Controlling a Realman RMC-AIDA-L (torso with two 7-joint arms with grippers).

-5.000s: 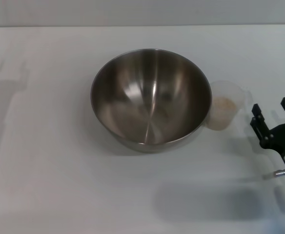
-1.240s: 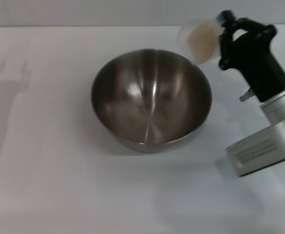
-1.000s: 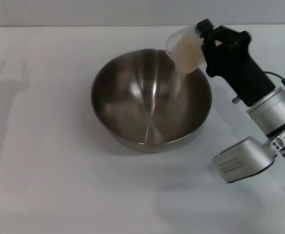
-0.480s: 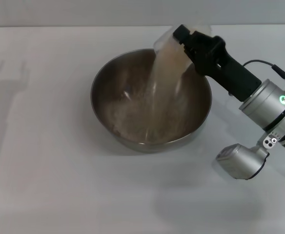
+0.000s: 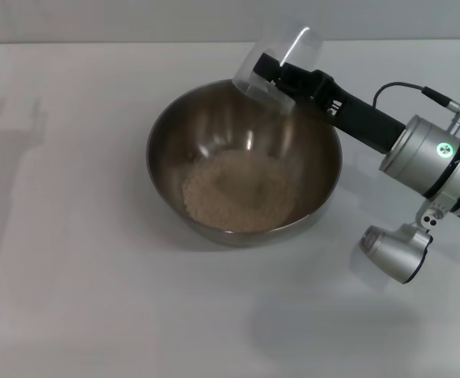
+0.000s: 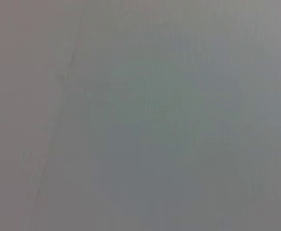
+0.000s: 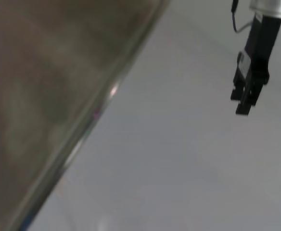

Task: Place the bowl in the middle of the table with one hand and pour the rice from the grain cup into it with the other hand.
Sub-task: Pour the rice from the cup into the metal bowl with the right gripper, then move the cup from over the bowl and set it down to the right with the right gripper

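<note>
**Cup tipped over the bowl**

My right gripper [image 5: 271,69] is clamped on the grain cup [image 5: 277,59], upended above the far right rim of the bowl [image 5: 175,134]. The rice [image 5: 236,190] lies heaped inside, mid-table [image 5: 72,299]. My left gripper [image 7: 246,98] hangs far off.

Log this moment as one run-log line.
right gripper: holds clear plastic grain cup tipped over steel bowl | beige rice: in bowl | left gripper: idle, away
</note>
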